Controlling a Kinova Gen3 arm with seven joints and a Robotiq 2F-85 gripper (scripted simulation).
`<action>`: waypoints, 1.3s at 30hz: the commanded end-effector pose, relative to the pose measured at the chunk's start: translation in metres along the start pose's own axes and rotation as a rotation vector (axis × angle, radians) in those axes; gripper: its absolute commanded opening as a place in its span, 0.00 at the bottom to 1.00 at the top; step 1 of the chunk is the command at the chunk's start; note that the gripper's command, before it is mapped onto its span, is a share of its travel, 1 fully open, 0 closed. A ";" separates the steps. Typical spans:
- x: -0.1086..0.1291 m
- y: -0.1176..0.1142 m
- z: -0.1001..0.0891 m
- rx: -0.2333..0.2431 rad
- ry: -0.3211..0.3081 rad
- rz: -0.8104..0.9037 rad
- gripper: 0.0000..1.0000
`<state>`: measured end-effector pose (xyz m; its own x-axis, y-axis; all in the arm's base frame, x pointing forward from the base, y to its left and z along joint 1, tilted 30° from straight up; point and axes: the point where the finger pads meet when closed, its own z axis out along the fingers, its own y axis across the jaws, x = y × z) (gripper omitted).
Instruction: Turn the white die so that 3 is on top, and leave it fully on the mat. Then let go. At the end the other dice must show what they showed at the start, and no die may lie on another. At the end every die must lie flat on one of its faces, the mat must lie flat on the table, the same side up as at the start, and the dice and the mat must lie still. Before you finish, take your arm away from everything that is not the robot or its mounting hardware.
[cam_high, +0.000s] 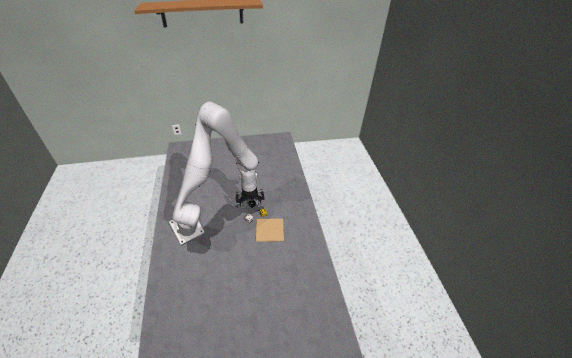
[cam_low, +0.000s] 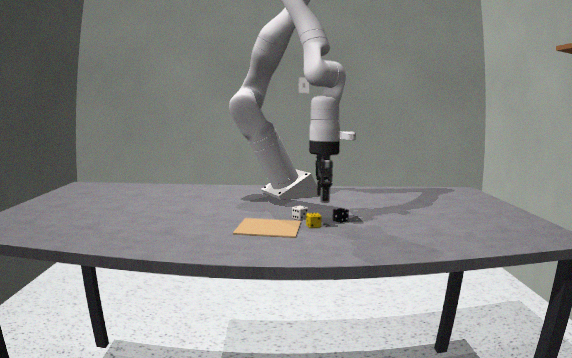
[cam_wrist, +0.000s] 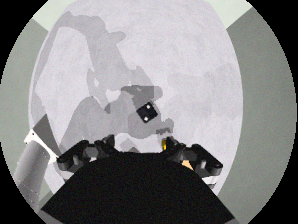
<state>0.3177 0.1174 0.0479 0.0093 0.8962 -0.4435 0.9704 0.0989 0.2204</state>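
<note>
The white die (cam_high: 248, 218) lies on the grey table just off the left far corner of the tan mat (cam_high: 270, 230); it also shows in the exterior view (cam_low: 299, 212), beside the mat (cam_low: 267, 227). I cannot read its top face. My gripper (cam_low: 325, 196) is open and empty, pointing down and hovering a little above the table, to the right of the white die. In the wrist view the gripper (cam_wrist: 140, 157) has the black die (cam_wrist: 147, 112) just ahead of its fingers.
A yellow die (cam_low: 314, 220) lies next to the white die, and the black die (cam_low: 340, 215) lies to its right; both are off the mat. The arm's base (cam_high: 186, 230) stands left of the dice. No die rests on another.
</note>
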 end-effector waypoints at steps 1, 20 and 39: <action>0.000 0.000 -0.001 -0.001 0.001 0.000 1.00; 0.000 0.000 -0.061 -0.001 0.001 0.000 1.00; 0.000 0.000 -0.100 -0.001 0.001 0.000 1.00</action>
<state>0.2942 0.1584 0.1336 0.0128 0.8946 -0.4467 0.9708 0.0958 0.2198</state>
